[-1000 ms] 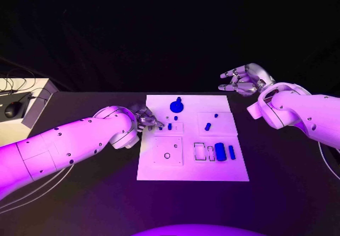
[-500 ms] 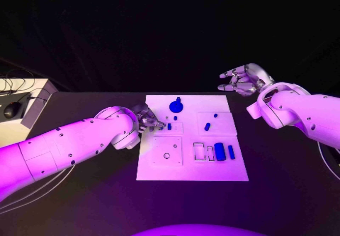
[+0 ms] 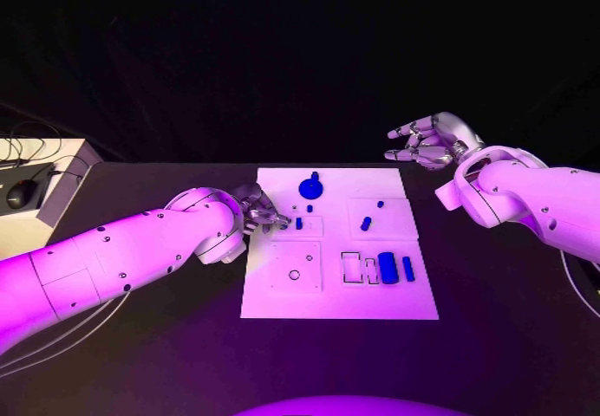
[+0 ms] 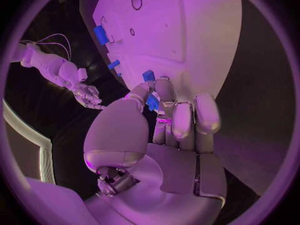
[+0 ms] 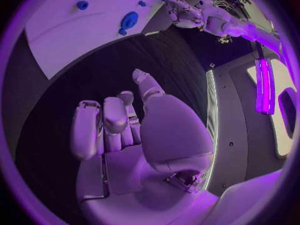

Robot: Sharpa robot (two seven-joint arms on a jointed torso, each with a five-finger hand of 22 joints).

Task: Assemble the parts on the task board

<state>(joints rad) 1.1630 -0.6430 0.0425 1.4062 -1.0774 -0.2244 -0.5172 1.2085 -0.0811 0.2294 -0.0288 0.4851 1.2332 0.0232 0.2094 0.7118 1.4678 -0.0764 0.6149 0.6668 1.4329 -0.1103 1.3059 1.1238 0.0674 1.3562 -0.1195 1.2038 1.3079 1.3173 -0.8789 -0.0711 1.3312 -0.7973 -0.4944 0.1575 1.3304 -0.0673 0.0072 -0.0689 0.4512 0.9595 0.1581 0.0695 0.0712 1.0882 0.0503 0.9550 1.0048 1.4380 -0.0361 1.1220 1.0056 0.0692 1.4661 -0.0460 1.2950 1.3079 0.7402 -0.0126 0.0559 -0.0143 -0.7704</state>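
The white task board [image 3: 337, 299] lies in the middle of the black table. On it are a large round blue part [image 3: 310, 185], small blue pegs [image 3: 367, 223] and two long blue parts [image 3: 388, 267] near slots at its right. My left hand [image 3: 260, 211] hovers at the board's left edge and pinches a small blue part [image 4: 152, 102] between thumb and fingers, just above another blue peg [image 4: 148, 75]. My right hand [image 3: 432, 141] is raised beyond the board's far right corner, fingers partly curled and empty. The right wrist view shows the round part [image 5: 129, 20] and my left hand [image 5: 178, 10].
A white box [image 3: 56, 186] with a black mouse and cables stands at the table's left edge. The board has a square plate with a ring hole [image 3: 295, 274] on its near left. Bare black table surrounds the board.
My left hand has crept very slightly further over the board's left edge with the small part. The right hand has stayed where it was.
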